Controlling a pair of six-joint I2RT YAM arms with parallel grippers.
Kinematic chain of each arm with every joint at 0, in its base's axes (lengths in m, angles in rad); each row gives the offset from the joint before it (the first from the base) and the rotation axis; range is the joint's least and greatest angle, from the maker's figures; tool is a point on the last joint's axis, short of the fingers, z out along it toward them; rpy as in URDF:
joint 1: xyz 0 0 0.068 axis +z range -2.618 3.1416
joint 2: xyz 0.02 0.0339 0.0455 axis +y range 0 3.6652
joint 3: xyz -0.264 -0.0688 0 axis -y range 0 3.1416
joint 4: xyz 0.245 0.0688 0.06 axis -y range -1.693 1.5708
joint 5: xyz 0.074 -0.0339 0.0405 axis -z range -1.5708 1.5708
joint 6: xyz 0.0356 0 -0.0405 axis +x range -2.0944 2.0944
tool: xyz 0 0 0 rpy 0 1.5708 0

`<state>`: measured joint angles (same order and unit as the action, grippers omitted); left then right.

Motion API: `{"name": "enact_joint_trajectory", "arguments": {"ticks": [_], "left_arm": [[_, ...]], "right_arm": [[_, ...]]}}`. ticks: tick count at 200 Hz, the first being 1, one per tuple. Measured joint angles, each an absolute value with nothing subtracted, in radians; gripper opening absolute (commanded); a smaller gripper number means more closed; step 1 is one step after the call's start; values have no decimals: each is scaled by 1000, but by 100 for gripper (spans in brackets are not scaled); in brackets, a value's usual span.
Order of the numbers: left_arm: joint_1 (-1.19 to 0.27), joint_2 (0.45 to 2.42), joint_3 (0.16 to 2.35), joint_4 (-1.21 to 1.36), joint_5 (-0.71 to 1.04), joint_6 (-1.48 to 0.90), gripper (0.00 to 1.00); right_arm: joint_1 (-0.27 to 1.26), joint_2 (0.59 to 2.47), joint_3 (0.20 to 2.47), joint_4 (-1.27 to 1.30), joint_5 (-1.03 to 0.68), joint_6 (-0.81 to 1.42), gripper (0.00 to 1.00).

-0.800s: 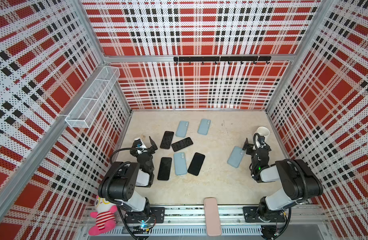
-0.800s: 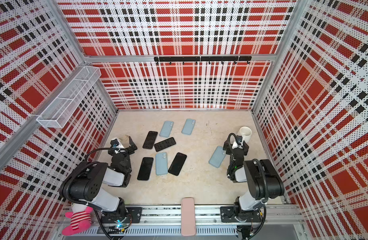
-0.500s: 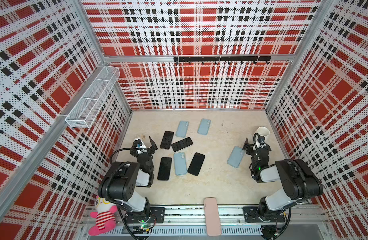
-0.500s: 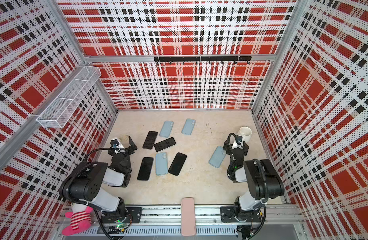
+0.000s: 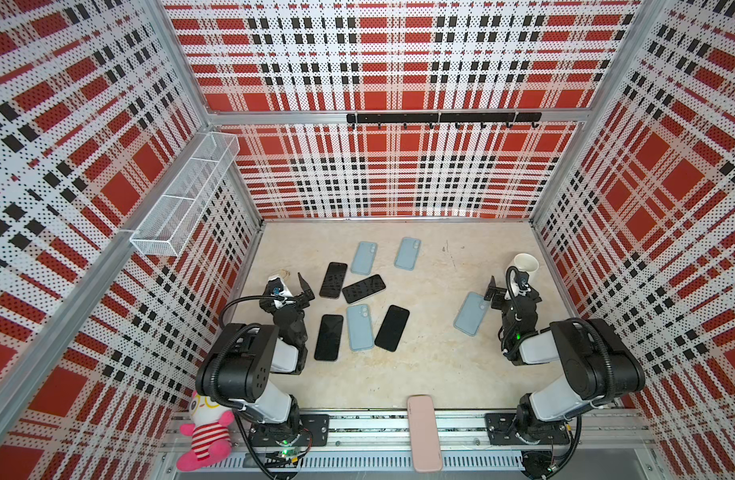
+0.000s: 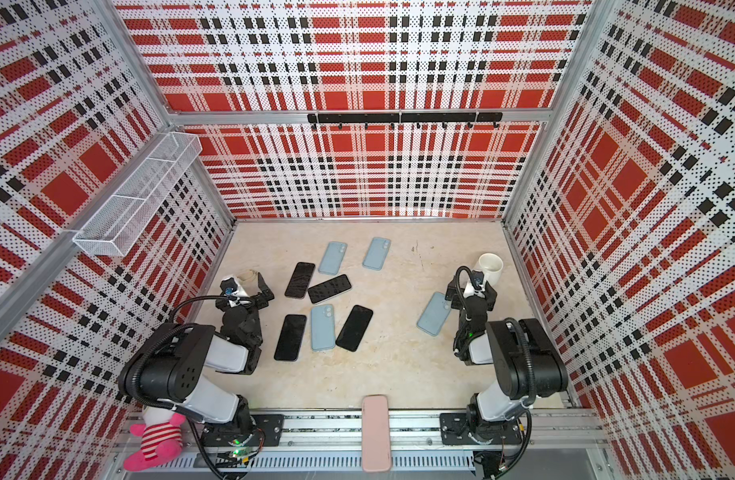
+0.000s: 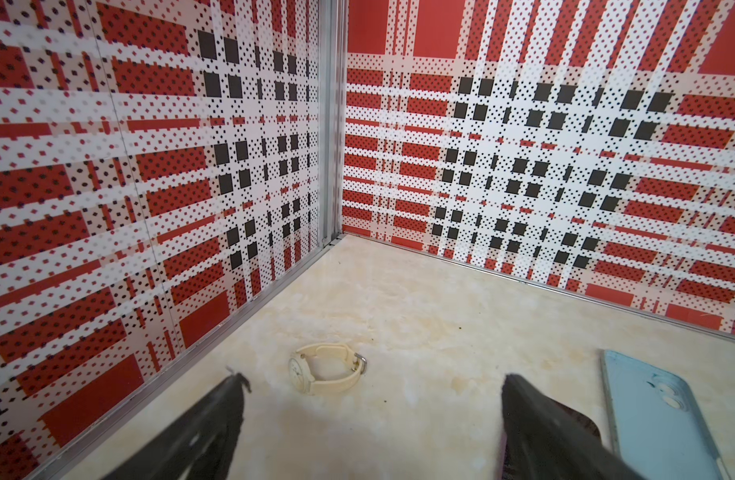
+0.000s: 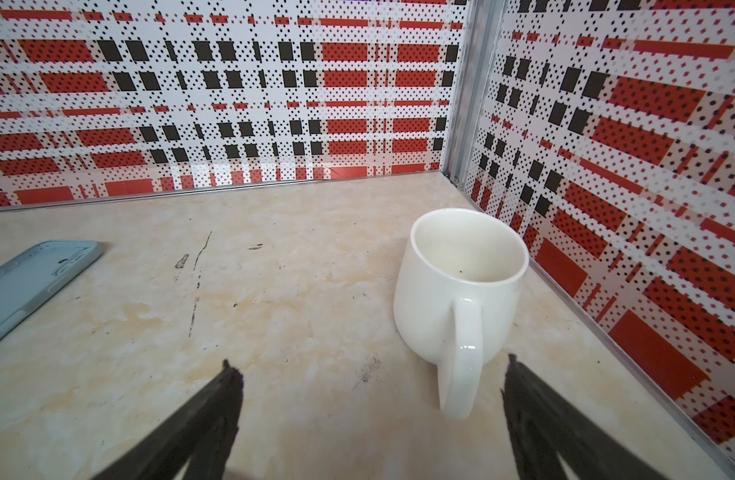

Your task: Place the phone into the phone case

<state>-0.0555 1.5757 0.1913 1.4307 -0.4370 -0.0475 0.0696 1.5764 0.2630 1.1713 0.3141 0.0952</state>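
Several black phones lie face up left of the floor's middle, among them one (image 5: 329, 337) nearest my left arm and one (image 5: 392, 328) beside a light blue phone case (image 5: 360, 327). Two more blue cases (image 5: 363, 257) lie farther back. A fourth blue case (image 5: 471, 313) (image 8: 29, 282) lies alone, just left of my right gripper (image 5: 508, 291) (image 8: 370, 361), which is open and empty. My left gripper (image 5: 288, 286) (image 7: 373, 378) is also open and empty, low over the floor by the left wall. A blue case (image 7: 656, 411) and a phone's corner (image 7: 582, 419) show beside one finger.
A white mug (image 8: 461, 274) (image 5: 525, 264) stands just ahead of my right gripper, handle towards it. A cream wristwatch (image 7: 324, 370) lies ahead of my left gripper. A pink case (image 5: 424, 432) rests on the front rail, a plush toy (image 5: 204, 432) front left, a wire basket (image 5: 183, 203) on the left wall.
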Motion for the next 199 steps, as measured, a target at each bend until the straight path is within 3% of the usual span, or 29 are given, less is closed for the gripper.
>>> {"name": "enact_joint_trajectory", "arguments": {"ticks": [102, 125, 161, 199], "left_arm": [[-47, 1576, 191, 1423, -423, -52, 98], [-40, 1516, 193, 1346, -427, -62, 98], [-54, 1266, 233, 1156, -475, -97, 98], [-82, 1166, 581, 625, -562, -230, 98]], "right_arm": [[69, 1569, 266, 1155, 311, 96, 100], [66, 1471, 338, 953, 317, 102, 100], [64, 1331, 538, 647, 332, 138, 100], [83, 1275, 709, 175, 386, 289, 91]]}}
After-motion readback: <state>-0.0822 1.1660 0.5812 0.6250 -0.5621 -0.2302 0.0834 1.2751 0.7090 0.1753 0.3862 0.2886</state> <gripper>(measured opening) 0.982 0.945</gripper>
